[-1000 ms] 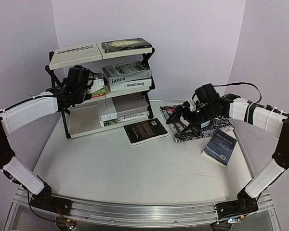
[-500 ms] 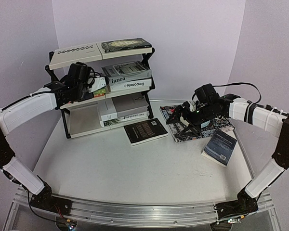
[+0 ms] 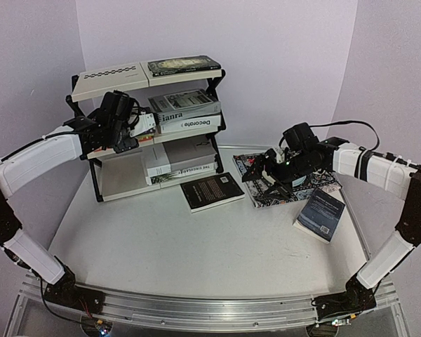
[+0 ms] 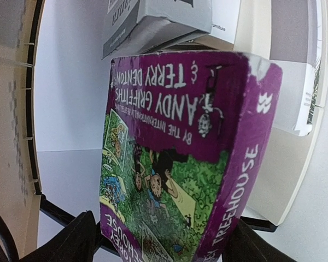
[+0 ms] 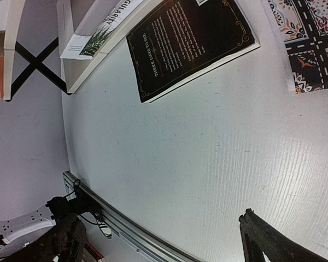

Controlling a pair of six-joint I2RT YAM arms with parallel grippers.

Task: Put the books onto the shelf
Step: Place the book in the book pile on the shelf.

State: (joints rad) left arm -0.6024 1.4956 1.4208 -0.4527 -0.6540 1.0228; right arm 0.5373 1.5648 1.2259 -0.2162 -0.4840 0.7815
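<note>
The shelf (image 3: 109, 77) stands at the back left. My left gripper (image 3: 136, 126) reaches into its middle tier, and a purple illustrated paperback (image 4: 175, 142) stands between its fingers (image 4: 79, 240). The jaws look open, with a thin gap at the left finger. That paperback (image 3: 144, 124) sits left of the "laura" (image 3: 184, 105) and "Decorate" (image 3: 189, 124) books. A black book (image 3: 212, 191) and a dark blue book (image 3: 321, 213) lie on the table. My right gripper (image 3: 270, 179) hovers open over the placemat, empty. From the right wrist, the right gripper (image 5: 158, 218) and the black book (image 5: 191, 41) are both visible.
A patterned placemat (image 3: 323, 184) lies under the right gripper. A dark book (image 3: 184, 66) rests on the shelf's top tier. A grey book (image 3: 193, 151) and a white palm-leaf book (image 3: 182, 168) fill the right of the bottom tier. The purple walls stand close behind.
My left gripper pushed the paperback deeper into the middle tier, toward the stacked books, and its jaws widened. The right arm stayed still.
</note>
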